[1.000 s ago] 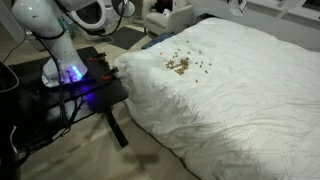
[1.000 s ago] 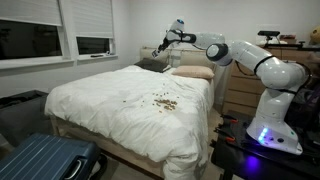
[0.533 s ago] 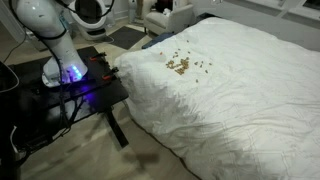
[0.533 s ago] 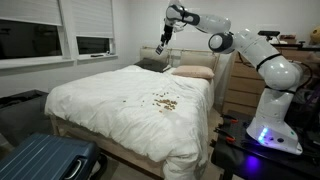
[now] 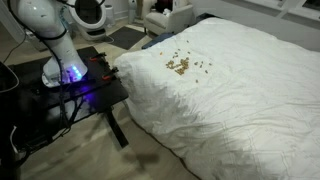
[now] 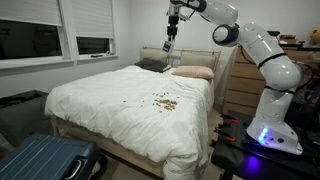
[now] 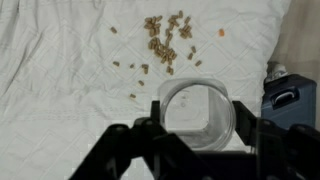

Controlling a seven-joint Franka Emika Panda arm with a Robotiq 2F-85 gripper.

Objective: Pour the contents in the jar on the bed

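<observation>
The contents [image 5: 179, 65] lie as many tiny tan-brown bits scattered on the white duvet of the bed [image 5: 240, 100]. They also show in the other exterior view [image 6: 163, 100] and in the wrist view [image 7: 163, 40]. My gripper [image 6: 170, 42] is raised above the foot half of the bed [image 6: 110, 105]. In the wrist view my gripper [image 7: 198, 135] is shut on the clear jar [image 7: 197, 115], whose open mouth faces the camera. The jar looks empty.
A black table [image 5: 70, 95] with blue glowing light holds the robot base beside the bed. Pillows [image 6: 192, 72] lie at the headboard. A blue suitcase [image 6: 45, 160] stands at the bed's foot. A dresser [image 6: 240, 90] stands behind the arm.
The arm has lifted the gripper with the jar up above the foot half of the bed. The scattered bits on the duvet have not moved.
</observation>
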